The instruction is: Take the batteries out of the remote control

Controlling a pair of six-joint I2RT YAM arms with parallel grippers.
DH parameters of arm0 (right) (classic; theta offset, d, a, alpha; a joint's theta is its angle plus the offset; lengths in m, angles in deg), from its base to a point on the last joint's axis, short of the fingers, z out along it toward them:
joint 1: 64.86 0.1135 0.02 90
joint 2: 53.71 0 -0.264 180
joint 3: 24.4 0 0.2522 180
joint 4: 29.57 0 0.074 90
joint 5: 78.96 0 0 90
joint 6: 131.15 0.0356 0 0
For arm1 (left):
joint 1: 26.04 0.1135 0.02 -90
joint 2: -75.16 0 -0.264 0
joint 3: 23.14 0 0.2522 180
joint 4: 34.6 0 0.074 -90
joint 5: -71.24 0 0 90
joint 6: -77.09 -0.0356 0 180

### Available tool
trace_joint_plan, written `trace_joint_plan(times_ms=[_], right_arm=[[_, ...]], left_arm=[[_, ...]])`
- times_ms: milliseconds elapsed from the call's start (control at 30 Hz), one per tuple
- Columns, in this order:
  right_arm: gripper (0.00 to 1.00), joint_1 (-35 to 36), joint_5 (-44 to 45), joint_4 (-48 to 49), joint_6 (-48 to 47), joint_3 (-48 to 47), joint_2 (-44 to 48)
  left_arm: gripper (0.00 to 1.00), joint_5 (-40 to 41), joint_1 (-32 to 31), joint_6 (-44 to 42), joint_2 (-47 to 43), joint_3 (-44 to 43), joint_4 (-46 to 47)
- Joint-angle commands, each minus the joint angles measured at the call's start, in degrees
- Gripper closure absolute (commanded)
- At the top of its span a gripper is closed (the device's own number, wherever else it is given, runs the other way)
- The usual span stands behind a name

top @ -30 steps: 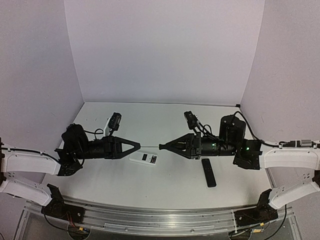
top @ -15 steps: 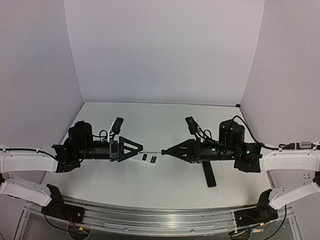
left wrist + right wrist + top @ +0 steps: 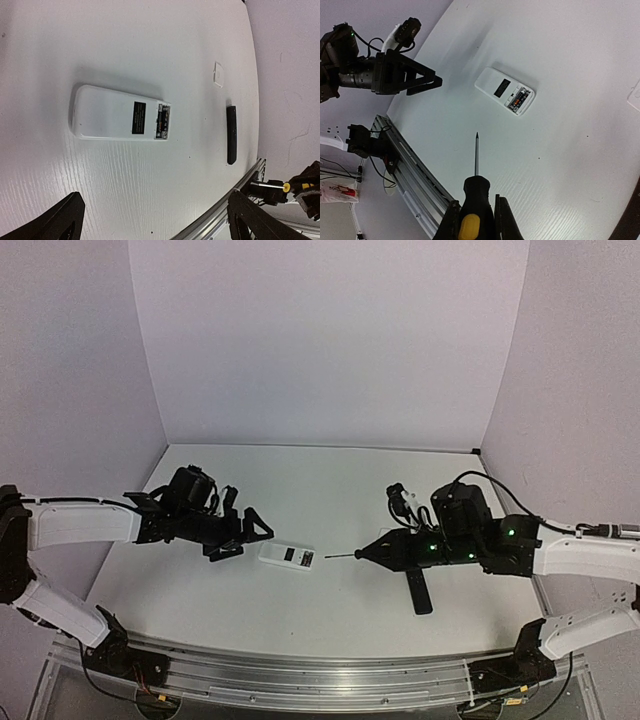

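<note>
The white remote control (image 3: 287, 556) lies back up on the table between the two arms. Its battery compartment (image 3: 162, 121) is uncovered at the end toward the right arm. Small dark and red parts show inside it (image 3: 519, 98), and I cannot make out separate batteries. My left gripper (image 3: 245, 540) hangs open just left of the remote, touching nothing; its fingertips (image 3: 70, 210) frame the lower edge of the left wrist view. My right gripper (image 3: 476, 220) is shut on the black-and-yellow screwdriver (image 3: 476, 190), whose tip (image 3: 328, 558) points at the remote from a short gap away.
A slim black remote (image 3: 417, 585) lies under the right arm near the front. A small white square cover (image 3: 217, 75) rests on the table beyond it. A metal rail (image 3: 320, 675) runs along the table's near edge. White walls close in the back and both sides.
My left gripper has opened and drawn back to the left, away from the remote. The right gripper has pulled the screwdriver back to the right, leaving a gap to the remote.
</note>
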Motion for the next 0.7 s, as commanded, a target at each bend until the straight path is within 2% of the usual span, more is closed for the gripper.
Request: trace_joint_plan(times_ms=[0,333,667], right_arm=[[1.0,-0.8,5.4,-2.7,-2.6,-3.9,-2.6],[1.0,-1.9,6.4,-2.6,-2.0,-4.6,-5.7],[1.0,-2.5,8.5,-2.6,-1.5,-3.1,-4.8]], left_arm=[[0.0,-7.0,-0.2,1.7,1.8,1.5,3.6],[0.0,-9.7,-0.2,2.5,11.1,1.8,9.7],[0.0,-4.1,-0.2,3.7,20.1,-2.2,14.6]])
